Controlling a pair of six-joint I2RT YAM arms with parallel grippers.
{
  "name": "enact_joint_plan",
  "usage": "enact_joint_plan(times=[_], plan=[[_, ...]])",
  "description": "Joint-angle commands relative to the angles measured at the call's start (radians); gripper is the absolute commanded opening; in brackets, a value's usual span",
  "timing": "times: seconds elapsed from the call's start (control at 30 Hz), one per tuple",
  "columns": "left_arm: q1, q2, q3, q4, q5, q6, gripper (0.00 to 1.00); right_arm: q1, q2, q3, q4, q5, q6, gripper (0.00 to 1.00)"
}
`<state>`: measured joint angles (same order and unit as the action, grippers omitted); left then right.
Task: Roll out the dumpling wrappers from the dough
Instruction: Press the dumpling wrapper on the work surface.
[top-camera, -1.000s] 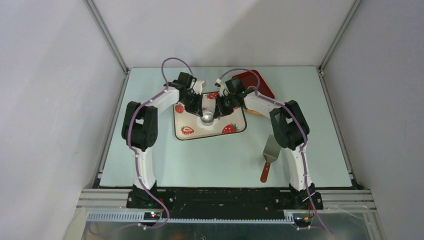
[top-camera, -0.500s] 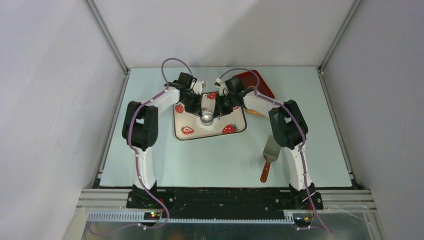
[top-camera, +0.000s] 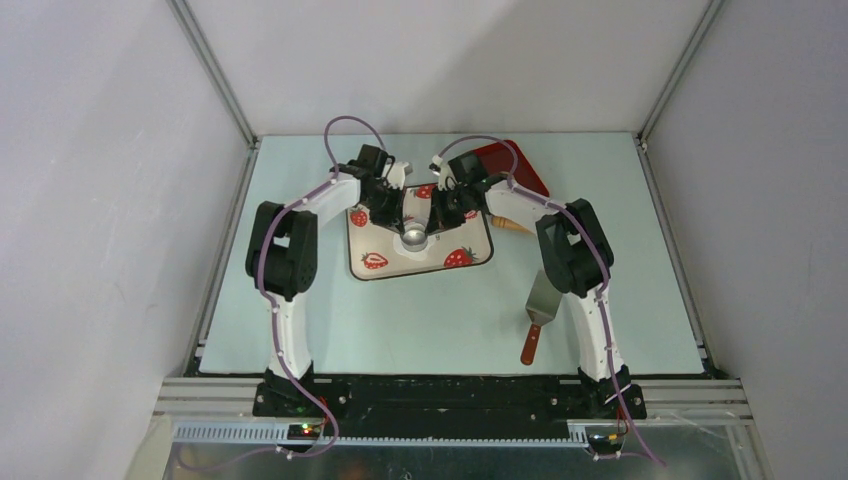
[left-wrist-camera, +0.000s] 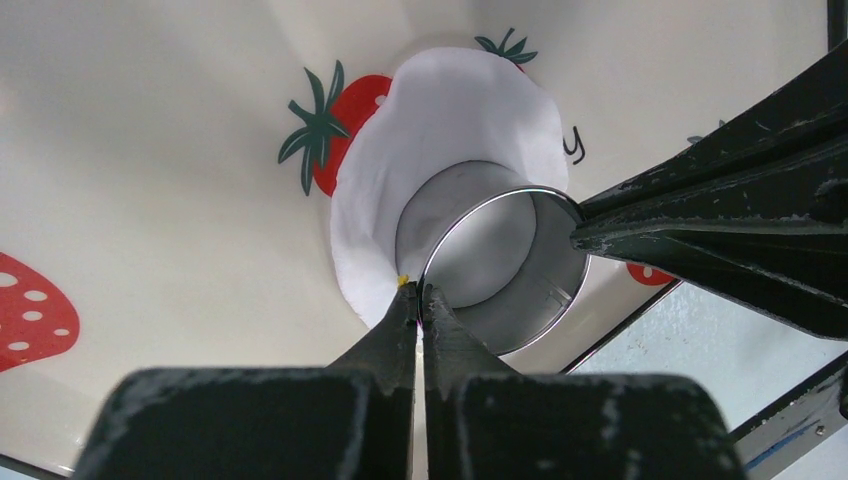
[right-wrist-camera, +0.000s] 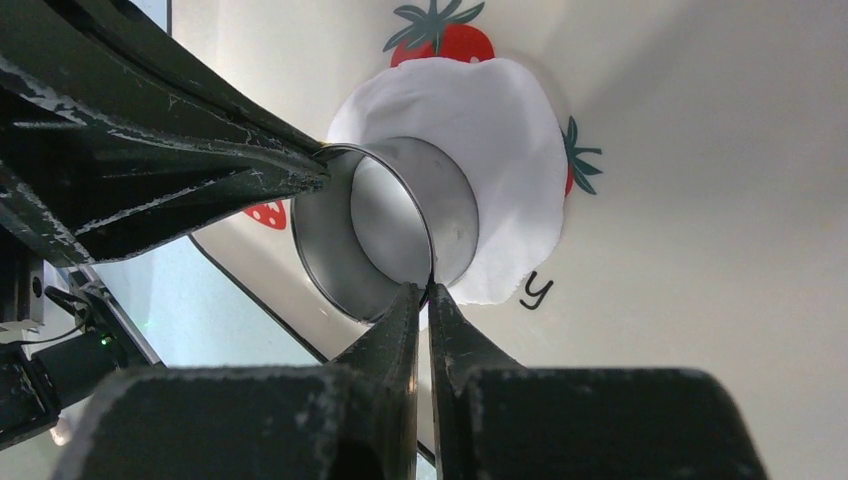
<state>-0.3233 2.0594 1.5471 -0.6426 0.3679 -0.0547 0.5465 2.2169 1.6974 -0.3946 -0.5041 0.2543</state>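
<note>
Top view: a strawberry board (top-camera: 420, 262) is lying on the table (top-camera: 330, 300), with a red tray (top-camera: 525, 170) behind it to the right and a spatula (top-camera: 540, 305) lying apart near the right arm. Both arms are reaching in and bending down over a metal ring (top-camera: 414, 237) on the board, hiding what lies around it. Left wrist: the left gripper (left-wrist-camera: 420, 293) is pinching the ring's near rim, jaws almost together. The flat white wrapper (left-wrist-camera: 470, 110) is lying under the ring, covering part of a strawberry print. Right wrist: the right gripper (right-wrist-camera: 428, 290) is pinching the opposite rim just as narrowly.
</note>
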Motion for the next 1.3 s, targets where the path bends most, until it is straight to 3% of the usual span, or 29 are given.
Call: enact_joint_plan(times=[0.0,0.77,1.27], plan=[[-0.022,0.024,0.006,-0.008,-0.044,0.012,0.00,0.006,0.065,0.030,-0.018,0.084,-0.026,0.00],[-0.029,0.021,0.004,-0.031,-0.039,0.027,0.00,0.027,0.110,0.056,-0.003,0.131,0.002,0.00],[-0.028,0.053,0.084,-0.033,-0.135,0.030,0.00,0.036,0.063,-0.029,0.004,0.087,-0.002,0.00]])
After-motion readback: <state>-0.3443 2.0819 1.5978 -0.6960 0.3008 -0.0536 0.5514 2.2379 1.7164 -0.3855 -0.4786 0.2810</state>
